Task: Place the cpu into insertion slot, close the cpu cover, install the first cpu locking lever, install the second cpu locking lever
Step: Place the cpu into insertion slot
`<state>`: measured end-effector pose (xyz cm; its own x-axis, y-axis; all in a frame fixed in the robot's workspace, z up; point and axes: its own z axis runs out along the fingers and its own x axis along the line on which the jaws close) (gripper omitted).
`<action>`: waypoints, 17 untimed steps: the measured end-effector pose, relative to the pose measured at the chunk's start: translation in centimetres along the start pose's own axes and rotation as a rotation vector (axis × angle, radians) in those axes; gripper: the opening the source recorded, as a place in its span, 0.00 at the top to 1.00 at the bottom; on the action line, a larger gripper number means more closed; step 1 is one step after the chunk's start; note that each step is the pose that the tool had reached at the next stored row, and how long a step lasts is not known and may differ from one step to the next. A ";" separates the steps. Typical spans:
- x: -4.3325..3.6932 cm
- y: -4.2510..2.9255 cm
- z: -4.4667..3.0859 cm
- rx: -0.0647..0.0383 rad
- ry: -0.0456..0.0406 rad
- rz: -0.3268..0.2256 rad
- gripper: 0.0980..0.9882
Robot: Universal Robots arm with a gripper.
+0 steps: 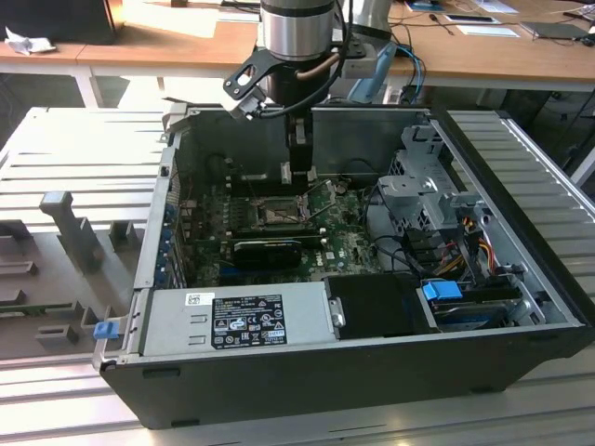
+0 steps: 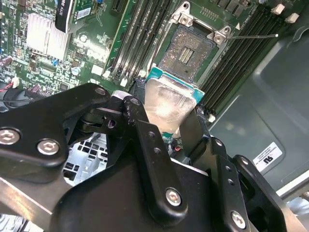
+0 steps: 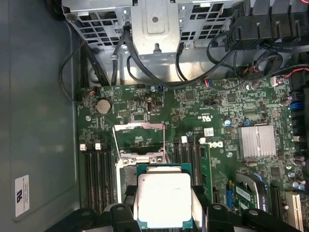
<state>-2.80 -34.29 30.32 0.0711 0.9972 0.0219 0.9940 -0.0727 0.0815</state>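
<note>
cpu [image 3: 163, 198], edges clamped in the claw [image 3: 164, 211], held near uncovered insertion slot [image 2: 188, 53]

Bg: long wooden desk [image 1: 121, 56] across the far side w/ loose papers [image 1: 488, 30] on it. Bright light patch [image 1: 186, 14] toward the exterior view's left, prob sunlight. Near side is a ribbed grey bench top [image 1: 84, 149], looks like metal.

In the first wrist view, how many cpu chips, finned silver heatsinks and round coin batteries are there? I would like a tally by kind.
cpu: 1
finned silver heatsink: 1
round coin battery: 1
Total: 3
</note>
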 end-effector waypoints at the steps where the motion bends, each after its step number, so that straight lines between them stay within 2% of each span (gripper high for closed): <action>1: 0.00 -0.01 0.13 0.000 -0.0001 0.001 0.52; 6: -0.03 -0.14 1.17 0.005 -0.0005 0.003 0.52; 8: -0.04 -0.19 1.70 0.015 0.0008 -0.021 0.52; 10: -0.06 -0.23 2.31 0.026 0.0001 -0.022 0.52; 12: -0.07 -0.31 3.09 0.046 -0.0011 -0.022 0.52; 14: -0.08 -0.41 3.35 0.031 0.0000 -0.023 0.52; 17: 0.07 -0.51 3.98 0.032 0.0018 -0.054 0.52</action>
<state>-2.97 -34.12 26.32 0.0173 0.9996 0.0201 0.9985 -0.0183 0.0511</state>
